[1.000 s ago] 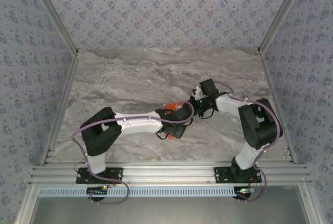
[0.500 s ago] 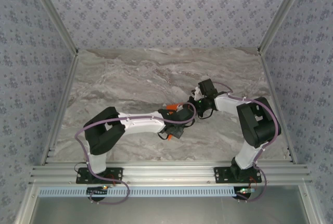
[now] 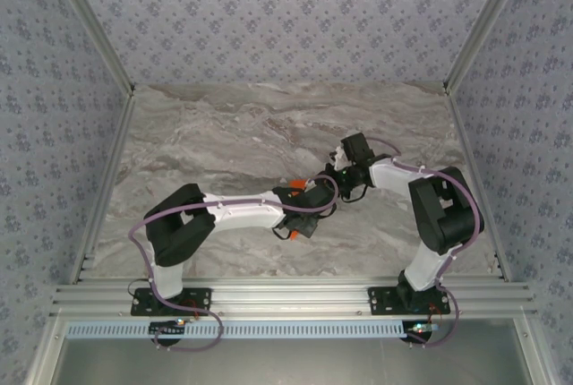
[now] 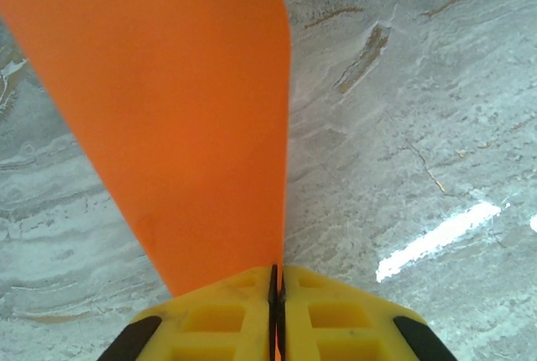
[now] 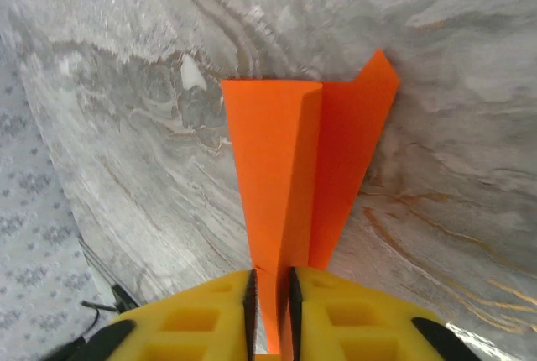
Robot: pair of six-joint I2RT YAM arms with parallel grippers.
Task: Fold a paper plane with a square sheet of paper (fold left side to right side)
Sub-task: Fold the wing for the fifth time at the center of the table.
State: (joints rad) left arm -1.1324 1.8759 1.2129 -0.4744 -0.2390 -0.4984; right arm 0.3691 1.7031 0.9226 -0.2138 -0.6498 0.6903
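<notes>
The square sheet of paper is folded into a narrow orange paper plane (image 5: 289, 159) with a centre crease and one wing spread to the right, held just above the marble table. My left gripper (image 4: 278, 281) is shut on a broad orange flap (image 4: 185, 109) of it. In the right wrist view, the plane's narrow end runs between the yellow fingers of my right gripper (image 5: 272, 281), whose jaws stand slightly apart. From above, both grippers meet at the table's middle: left (image 3: 312, 192), right (image 3: 333, 175), with bits of orange paper (image 3: 305, 183) showing behind and in front of the left one.
The grey marble table (image 3: 224, 134) lies bare on all sides of the two grippers. Patterned walls close it in at the back and sides. An aluminium rail (image 3: 286, 295) with both arm bases runs along the near edge.
Both arms stay almost where they were. The right wrist has crept slightly left, and the left wrist has nudged a little toward it.
</notes>
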